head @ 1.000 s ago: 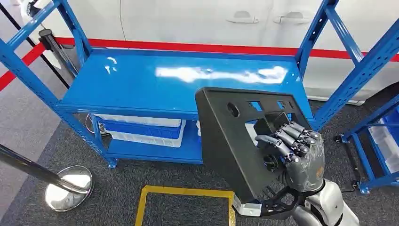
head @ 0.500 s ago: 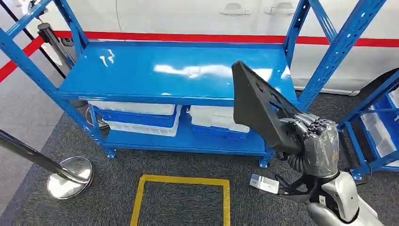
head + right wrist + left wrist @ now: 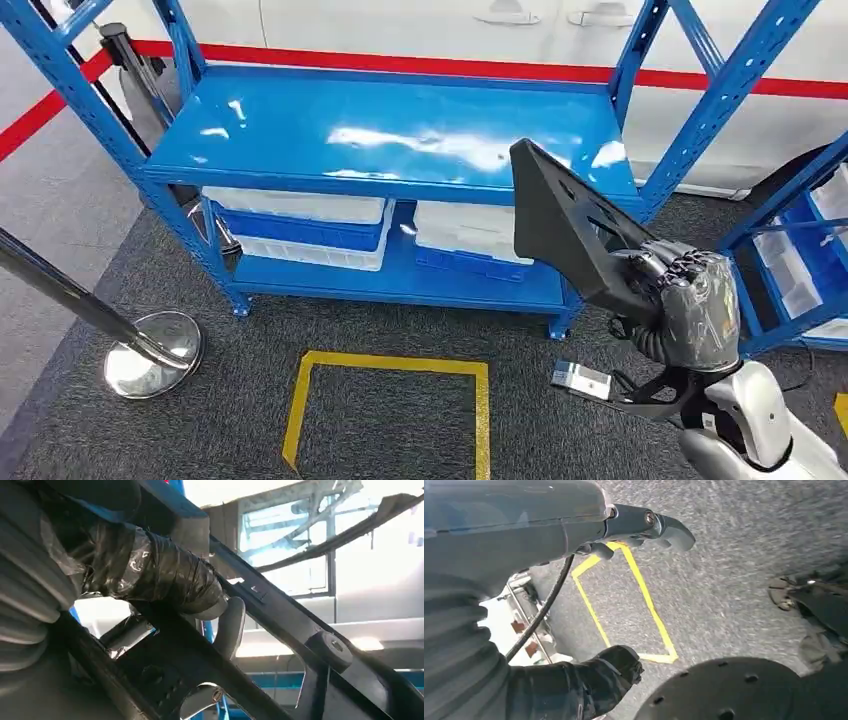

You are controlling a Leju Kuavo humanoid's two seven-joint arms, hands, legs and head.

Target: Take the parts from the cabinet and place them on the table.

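Note:
My right hand (image 3: 690,305) grips a large black plastic panel (image 3: 565,225) by its lower edge and holds it tilted, edge-on to me, in front of the right end of the blue rack's bare top shelf (image 3: 380,130). In the right wrist view the taped dark fingers (image 3: 160,575) wrap around the panel's ribbed back (image 3: 280,615). My left hand (image 3: 549,530) hangs over the grey carpet, thumb (image 3: 654,525) stretched out and dark fingers (image 3: 614,670) apart from it, with nothing in it.
White and blue bins (image 3: 300,225) sit on the rack's lower shelf. A yellow taped square (image 3: 390,410) marks the carpet before me. A chrome stanchion base (image 3: 150,365) stands at the left, a small box (image 3: 580,380) juts from my right wrist, and a second blue rack (image 3: 800,260) stands at the right.
The panel has turned from facing me to edge-on and swung right with my right hand. The whole view has shifted, so the camera has moved relative to the rack.

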